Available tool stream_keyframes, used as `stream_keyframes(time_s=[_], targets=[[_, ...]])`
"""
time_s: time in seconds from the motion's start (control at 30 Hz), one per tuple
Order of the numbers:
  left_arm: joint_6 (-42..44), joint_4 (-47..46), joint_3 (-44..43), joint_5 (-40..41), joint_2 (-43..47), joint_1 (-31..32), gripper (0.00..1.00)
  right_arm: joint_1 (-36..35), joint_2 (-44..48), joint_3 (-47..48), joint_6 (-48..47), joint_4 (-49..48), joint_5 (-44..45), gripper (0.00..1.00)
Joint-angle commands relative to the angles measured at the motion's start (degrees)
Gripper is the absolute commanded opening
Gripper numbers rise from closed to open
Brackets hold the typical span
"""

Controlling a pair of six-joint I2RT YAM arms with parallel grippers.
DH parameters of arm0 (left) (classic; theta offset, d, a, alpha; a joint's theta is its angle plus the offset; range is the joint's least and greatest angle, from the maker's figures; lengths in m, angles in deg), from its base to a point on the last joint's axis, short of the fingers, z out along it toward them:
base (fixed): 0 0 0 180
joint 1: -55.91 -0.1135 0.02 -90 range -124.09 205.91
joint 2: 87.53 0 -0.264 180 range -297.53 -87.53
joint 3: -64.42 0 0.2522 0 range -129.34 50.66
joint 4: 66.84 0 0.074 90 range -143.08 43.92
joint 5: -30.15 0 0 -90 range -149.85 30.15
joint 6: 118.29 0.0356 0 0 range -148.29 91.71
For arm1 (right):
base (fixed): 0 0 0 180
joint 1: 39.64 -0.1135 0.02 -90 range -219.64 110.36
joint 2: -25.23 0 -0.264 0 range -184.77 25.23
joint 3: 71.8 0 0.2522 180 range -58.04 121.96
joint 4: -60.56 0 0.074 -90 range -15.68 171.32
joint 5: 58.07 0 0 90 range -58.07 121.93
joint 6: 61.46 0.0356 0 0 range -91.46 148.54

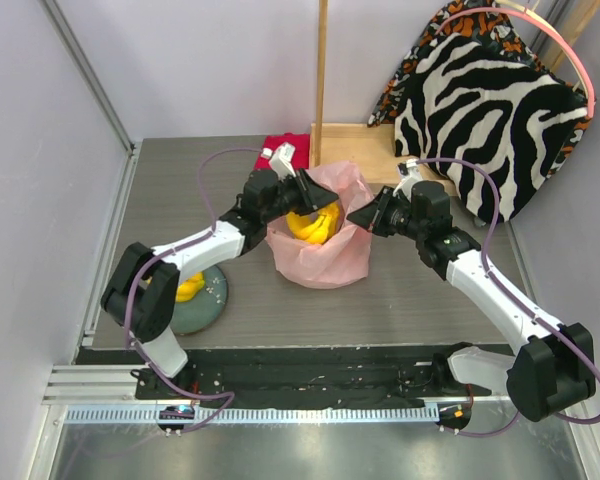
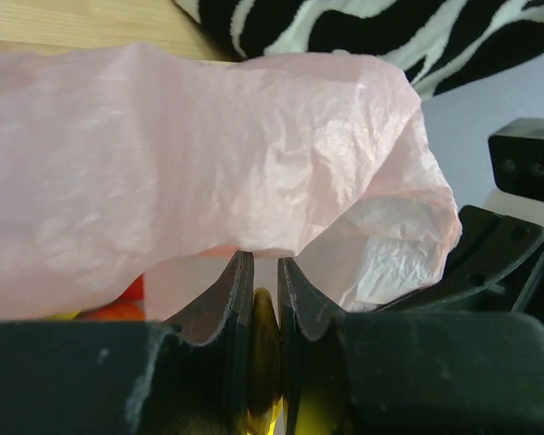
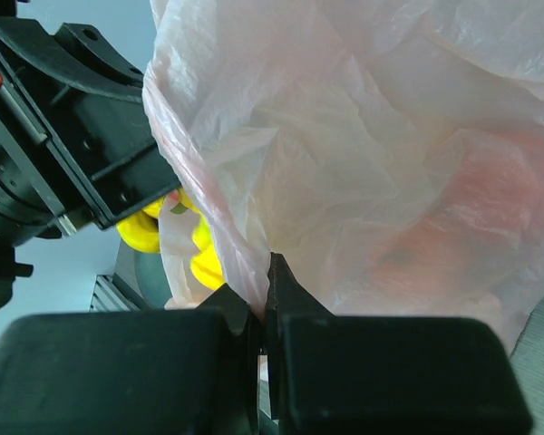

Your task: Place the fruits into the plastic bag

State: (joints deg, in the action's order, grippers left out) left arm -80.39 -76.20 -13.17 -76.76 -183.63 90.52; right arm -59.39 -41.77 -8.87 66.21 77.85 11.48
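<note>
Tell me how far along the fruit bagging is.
Done: reddish-orange round shapes show through the thin translucent pink plastic bag, so some fruit looks bagged. In hand: the left gripper clamps the yellow banana bunch at the bag's mouth while the right gripper pinches the rim open. Left: release the bananas; something yellow sits on the round grey-blue plate, partly hidden.

White-linked left arm (image 1: pixel 195 250) and right arm (image 1: pixel 490 290), black joints, purple cables (image 1: pixel 215 165) looping alongside, black wedge-shaped left gripper (image 1: pixel 315 200) and right gripper (image 1: pixel 355 215), scuffed matte fingers (image 2: pixel 227 308)
</note>
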Motion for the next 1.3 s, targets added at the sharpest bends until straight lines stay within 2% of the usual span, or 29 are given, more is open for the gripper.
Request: stream_keyframes(time_s=[0.0, 0.13, 0.33, 0.4, 0.43, 0.5, 0.53, 0.63, 0.77, 0.87, 1.07, 1.2, 1.27], targets=[[-1.86, -11.41, -0.5, 1.52, -2.51, 2.56, 0.0, 0.24, 0.64, -0.12, 0.65, -2.13, -0.03, 0.01], [-0.47, -12.22, -0.06, 2.31, -4.54, 4.85, 0.0, 0.24, 0.56, -0.04, 0.39, -2.3, 0.14, 0.01], [3.74, -9.41, 0.2, 2.67, -5.42, 4.85, 0.02, 0.15, 0.12, -0.04, 0.3, -2.21, 0.32, 0.01], [5.24, -7.57, 0.2, 2.49, -4.81, 4.85, 0.11, 0.15, 0.2, -0.04, 0.04, -2.04, 0.58, 0.01], [6.38, -7.21, 0.37, 2.49, -3.76, 4.85, 0.22, 0.15, 0.03, -0.04, 0.03, -2.04, 0.67, 0.01], [7.88, -5.99, 0.73, 2.93, -2.53, 4.85, 0.33, 0.15, -0.32, 0.05, 0.03, -2.12, 0.58, 0.01], [9.45, -5.37, 1.08, 3.02, -1.21, 4.85, 0.47, 0.24, -0.58, 0.14, -0.05, -2.12, 0.58, 0.01], [11.13, -3.43, 2.65, 5.38, 1.33, 4.85, 0.68, 0.15, -0.76, 0.23, -0.23, -2.21, 0.5, 0.01], [14.29, -1.85, 4.24, 5.66, 5.29, 4.68, 0.86, 0.15, -0.94, 0.58, -1.11, -1.34, 0.93, 0.01], [17.02, 0.87, 5.38, 4.87, 9.85, 4.59, 0.88, 0.24, -1.11, 1.72, -2.6, -0.02, 1.29, 0.01], [30.81, 14.99, 7.14, 5.83, 21.11, 4.68, 0.89, 0.15, -0.58, 6.28, -9.7, 7.44, 0.33, 0.01], [40.74, 24.33, 6.62, 9.85, 28.4, 4.68, 0.9, 0.24, -1.73, 10.85, -16.56, 17.62, -1.25, 0.01], [43.74, 25.57, 6.97, 13.46, 30.08, 4.68, 0.92, 0.15, -2.52, 12.53, -18.68, 20.28, -1.61, 0.01]])
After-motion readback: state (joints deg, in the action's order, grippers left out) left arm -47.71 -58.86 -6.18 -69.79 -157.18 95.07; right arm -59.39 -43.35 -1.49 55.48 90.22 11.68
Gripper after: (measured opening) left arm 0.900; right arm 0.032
